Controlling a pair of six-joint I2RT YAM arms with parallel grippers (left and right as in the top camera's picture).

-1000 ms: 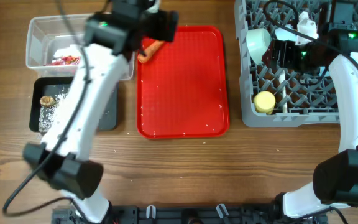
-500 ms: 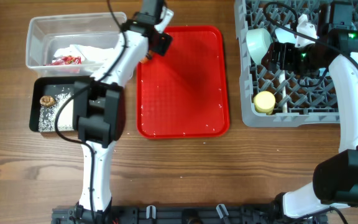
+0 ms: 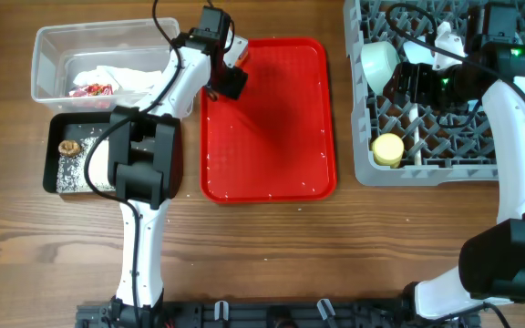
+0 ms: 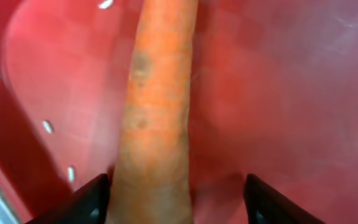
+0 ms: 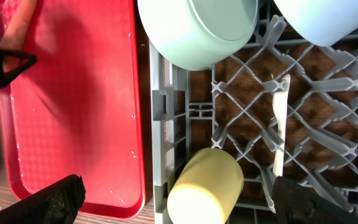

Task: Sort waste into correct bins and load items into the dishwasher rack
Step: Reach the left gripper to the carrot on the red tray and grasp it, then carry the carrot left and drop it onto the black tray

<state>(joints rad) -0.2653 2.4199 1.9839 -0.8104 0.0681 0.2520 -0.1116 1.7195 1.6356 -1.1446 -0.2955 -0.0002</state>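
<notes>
the left gripper is down at a corner of the red tray with its jaws wide, and the orange carrot lies between them, running straight out ahead of the fingers. its thicker part sits close against the finger on the view's left, while a bare strip of tray separates it from the other finger. a few loose white rice grains lie on the tray just off that same side of the carrot. further out on that side of the hand, the clear plastic tub holds the crumpled white tissue and the red-and-white wrapper, and the black tray next to it carries the small brown lump and more rice. the right gripper hangs over the grey dishwasher rack, jaws spread wide and empty; the small yellow cup stands upside down right under the gap between them, the white plastic spoon is among the pegs just ahead, and further ahead rest the mint-green bowl and the light blue bowl.
</notes>
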